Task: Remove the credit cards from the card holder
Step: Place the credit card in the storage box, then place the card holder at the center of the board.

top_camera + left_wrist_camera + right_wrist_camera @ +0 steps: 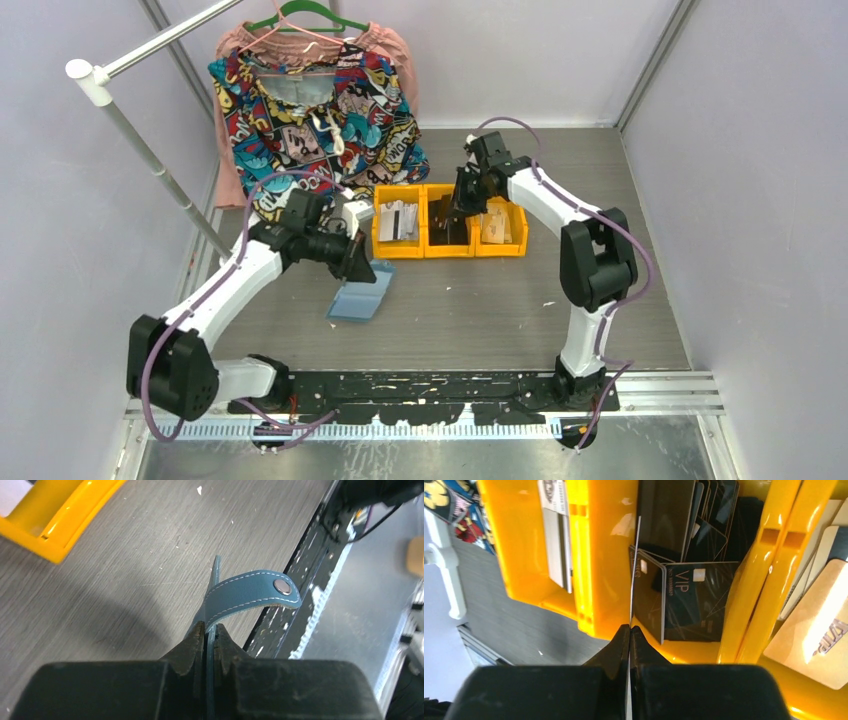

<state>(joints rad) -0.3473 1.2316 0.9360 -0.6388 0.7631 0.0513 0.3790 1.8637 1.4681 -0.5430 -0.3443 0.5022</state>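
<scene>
The teal-blue card holder (362, 295) hangs open above the table, its lower leaf near the surface. My left gripper (358, 258) is shut on its upper cover. In the left wrist view the cover runs edge-on between the jaws of the left gripper (209, 630), and the snap tab (250, 594) curls off to the right. My right gripper (458, 212) is over the middle orange bin (448, 253). In the right wrist view the right gripper (629, 629) is shut on a thin pale credit card (634, 570), seen edge-on above that bin's left wall.
Three orange bins stand in a row. The left bin (524, 540) holds whitish cards (556, 545), the middle one black VIP cards (696, 600), the right bin (500, 251) tan cards (819, 625). A patterned shirt (310, 100) hangs at the back left beside a white rail (150, 150).
</scene>
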